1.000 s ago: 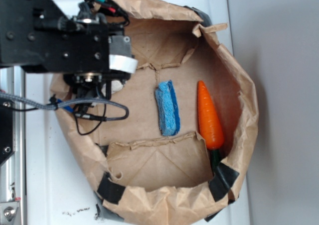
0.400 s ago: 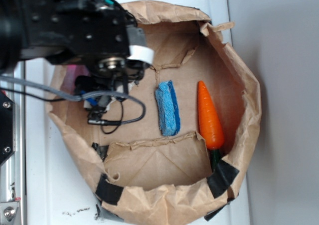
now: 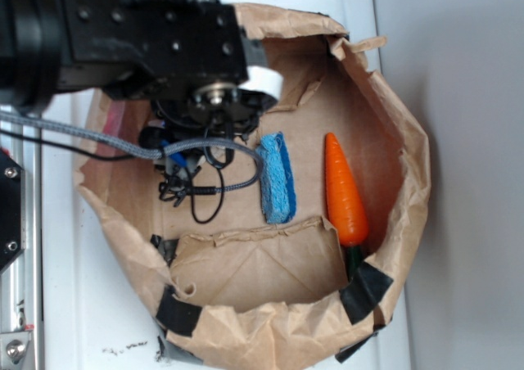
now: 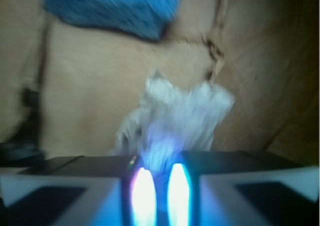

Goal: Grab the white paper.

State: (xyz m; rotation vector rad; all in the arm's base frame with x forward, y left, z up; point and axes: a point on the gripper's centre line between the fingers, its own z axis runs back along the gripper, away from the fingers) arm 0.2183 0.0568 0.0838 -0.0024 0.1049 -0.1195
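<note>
Since a second ago the arm has swung across the brown paper bag [image 3: 246,263] toward the blue sponge [image 3: 275,178], and its black wrist housing now covers the upper left part of the bag floor in the exterior view. From that view the gripper [image 3: 176,153] sits under the housing, its fingers hidden. In the wrist view the gripper [image 4: 156,186] shows two glowing, blurred fingers [image 4: 142,193] standing close together with only a thin gap between them. The white paper [image 4: 175,118] rises directly from that gap, crumpled and lumpy, so it appears pinched there, though blur hides the contact. Beyond the wad lies the bag's creased brown floor, and farther off, near the top left of the wrist view, the sponge. An orange toy carrot [image 3: 345,191] lies apart, along the bag's far wall. Loose black cable [image 3: 205,186] loops just beside the sponge.
</note>
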